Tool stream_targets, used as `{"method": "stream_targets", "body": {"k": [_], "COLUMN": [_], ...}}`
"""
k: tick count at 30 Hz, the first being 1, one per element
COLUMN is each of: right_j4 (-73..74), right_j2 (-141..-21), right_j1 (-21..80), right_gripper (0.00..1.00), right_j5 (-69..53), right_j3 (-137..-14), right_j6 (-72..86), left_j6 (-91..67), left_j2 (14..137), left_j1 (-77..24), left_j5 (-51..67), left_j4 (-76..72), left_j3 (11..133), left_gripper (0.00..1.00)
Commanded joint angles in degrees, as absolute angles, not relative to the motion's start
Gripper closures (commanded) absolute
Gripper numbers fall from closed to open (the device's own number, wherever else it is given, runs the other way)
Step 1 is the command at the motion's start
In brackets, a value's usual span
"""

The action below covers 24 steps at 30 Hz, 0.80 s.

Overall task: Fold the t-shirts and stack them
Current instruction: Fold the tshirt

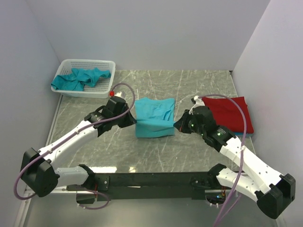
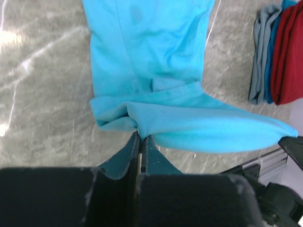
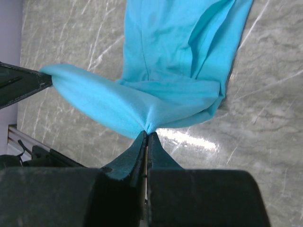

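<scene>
A teal t-shirt [image 1: 154, 116] lies in the middle of the table with its near edge lifted and stretched between both grippers. My left gripper [image 1: 132, 120] is shut on the shirt's near left corner [image 2: 137, 125]. My right gripper [image 1: 177, 125] is shut on the near right corner [image 3: 149, 125]. The far part of the shirt [image 3: 175, 42] rests flat on the table. A folded red t-shirt [image 1: 229, 112] lies at the right on top of a folded blue one [image 2: 272, 56] and a grey layer. Crumpled teal t-shirts [image 1: 80, 78] sit in the basket.
The white mesh basket [image 1: 102, 64] stands at the back left corner. White walls close the table on the left, back and right. The grey marbled table [image 1: 118, 151] has a black rail along its near edge [image 1: 151, 180].
</scene>
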State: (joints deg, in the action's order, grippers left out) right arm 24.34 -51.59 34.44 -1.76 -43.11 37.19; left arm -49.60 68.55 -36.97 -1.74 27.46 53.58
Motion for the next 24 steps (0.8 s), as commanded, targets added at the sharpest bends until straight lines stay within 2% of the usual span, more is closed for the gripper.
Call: {"method": "stream_targets", "body": {"k": [1,24], "right_j4": [21.63,18.11], "right_j2": [-52.38,-69.16], "right_j1": [32.26,21.1], "right_gripper": [1.0,1.0], "right_j5": [-2.72,-10.81], "right_j3": [-46.49,-59.5], "right_j6": [34.46,29.01], "left_j6": [-46.5,-42.54], "left_j2": [70.22,88.41], "left_j1": [-34.9,-25.14], "left_j5": [-0.44,4.39], "left_j4": [25.4,25.93], "left_j3": [57.65,73.65], "left_gripper": [0.99,0.99]}}
